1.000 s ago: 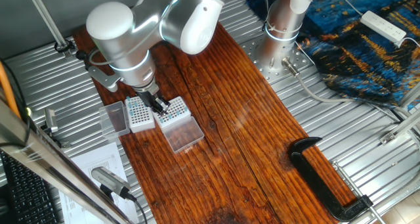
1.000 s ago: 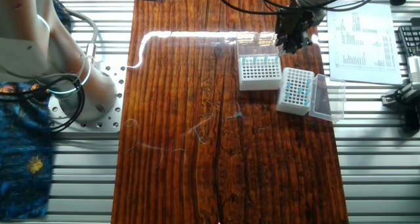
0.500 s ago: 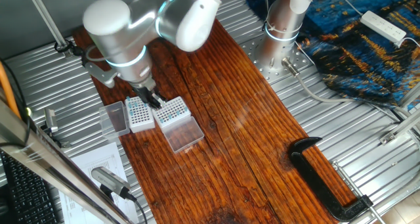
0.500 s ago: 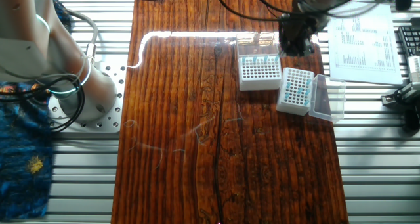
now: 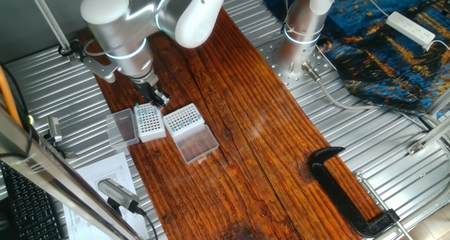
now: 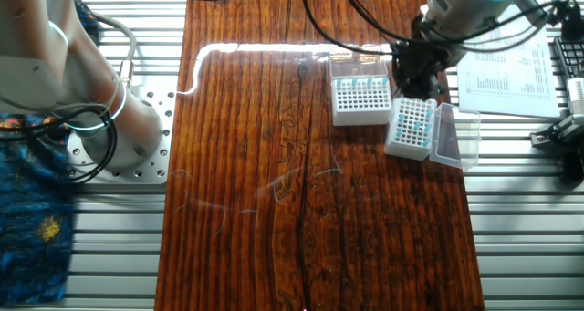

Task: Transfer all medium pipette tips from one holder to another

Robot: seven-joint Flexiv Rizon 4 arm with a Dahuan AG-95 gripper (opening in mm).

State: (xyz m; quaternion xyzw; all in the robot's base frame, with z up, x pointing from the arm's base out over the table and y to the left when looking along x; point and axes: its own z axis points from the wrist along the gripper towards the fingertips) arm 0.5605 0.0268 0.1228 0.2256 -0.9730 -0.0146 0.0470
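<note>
The white-sided holder [image 5: 148, 121] [image 6: 410, 129] stands on the wood board, its grid holding only a few teal medium pipette tips [image 6: 415, 121]. Its smoky lid [image 5: 123, 127] [image 6: 453, 136] lies open beside it. The clear-sided holder [image 5: 183, 118] [image 6: 361, 99] sits right next to it, with a few teal tips [image 6: 360, 82] along one edge row and its clear lid [image 5: 197, 143] folded flat. My gripper [image 5: 157, 98] [image 6: 417, 88] hangs just above the white-sided holder's end row. Its dark fingers are close together; whether they hold a tip is too small to see.
A printed paper sheet [image 5: 107, 177] [image 6: 502, 46] and a keyboard [image 6: 570, 65] lie on the metal table beside the racks. A black clamp [image 5: 351, 194] rests at the board's other end. The arm's base [image 5: 302, 22] [image 6: 100, 119] stands beside the board.
My gripper has moved from above the clear-sided holder across to the end of the white-sided holder. Neither rack has shifted.
</note>
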